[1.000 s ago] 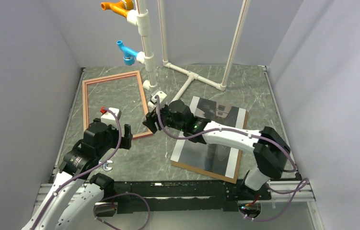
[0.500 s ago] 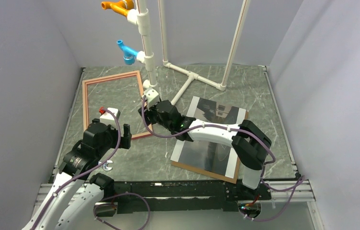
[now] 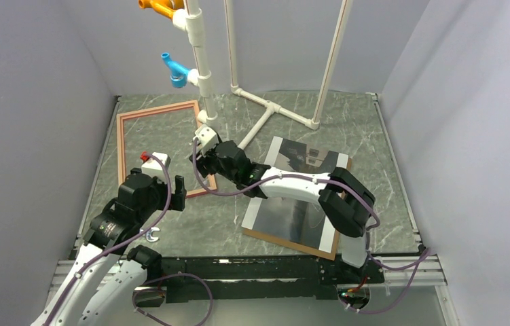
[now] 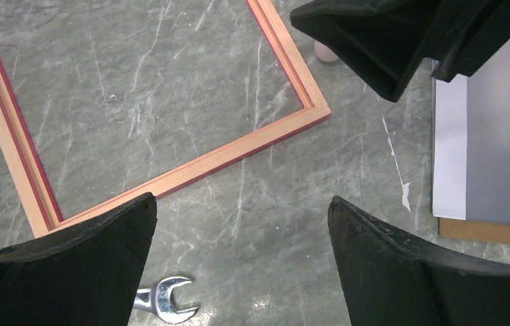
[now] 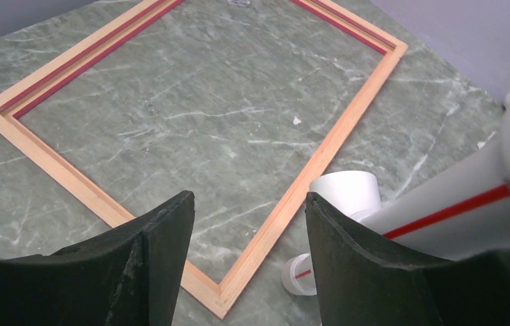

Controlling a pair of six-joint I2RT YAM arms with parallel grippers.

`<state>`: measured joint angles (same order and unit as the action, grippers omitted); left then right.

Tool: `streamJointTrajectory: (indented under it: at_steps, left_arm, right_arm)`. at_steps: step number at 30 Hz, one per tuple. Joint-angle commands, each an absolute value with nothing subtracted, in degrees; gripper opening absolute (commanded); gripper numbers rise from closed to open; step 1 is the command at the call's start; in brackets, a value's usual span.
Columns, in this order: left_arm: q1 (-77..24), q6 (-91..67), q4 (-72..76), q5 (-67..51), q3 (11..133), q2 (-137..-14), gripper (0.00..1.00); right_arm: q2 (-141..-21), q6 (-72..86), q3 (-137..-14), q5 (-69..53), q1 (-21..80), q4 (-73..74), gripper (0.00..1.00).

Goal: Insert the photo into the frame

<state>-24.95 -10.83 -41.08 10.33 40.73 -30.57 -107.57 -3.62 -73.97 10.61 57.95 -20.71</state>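
Right end effector [image 5: 246, 200] above frame [image 5: 333, 146] edge, jaws parted; photo [image 3: 286, 217] apart

This is a robotics lab cell, not a home or a shop. Two white-and-black robot arms, the left arm [image 3: 130, 204] and the right arm [image 3: 299, 183], are bolted beside an aluminium rail [image 3: 408, 268] at the near edge of a table [image 3: 367, 136] with a grey-green marble-pattern top. Purple cables [image 3: 168, 189] loop loose along the arms. Plain grey partition walls [image 3: 34, 102] box the table in on three sides. A white PVC pipe rack [image 3: 333, 61] stands at the back, carrying an orange fitting [image 3: 160, 8] and a blue fitting [image 3: 174, 70]. The loose things are an unrelated mix: a picture frame [image 3: 157, 108], a photo [image 3: 293, 217], a steel wrench [image 3: 152, 236].
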Motion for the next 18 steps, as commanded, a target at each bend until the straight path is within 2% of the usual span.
streamJointTrajectory:
  at_steps: [1, 7, 16, 18]
  left_arm:
    - [-25.1, -11.8, -40.3, 11.1, 41.1, -30.6, 0.99]
    - [-25.1, -11.9, -40.4, 11.5, 41.1, -30.2, 0.99]
    - [-25.1, -12.1, -40.4, 11.9, 41.0, -29.3, 0.99]
    - [-25.1, -12.1, -40.3, 12.0, 41.0, -29.2, 0.99]
  right_arm:
    - [-110.2, -7.7, -79.5, 10.2, 51.7, -24.6, 0.65]
    - [-113.9, -2.4, -85.1, 0.5, 47.6, -21.5, 0.66]
    - [-120.8, -2.1, -93.0, 2.0, 47.2, -21.9, 0.68]
    - [-122.2, -1.8, -94.4, 2.6, 47.2, -22.4, 0.72]
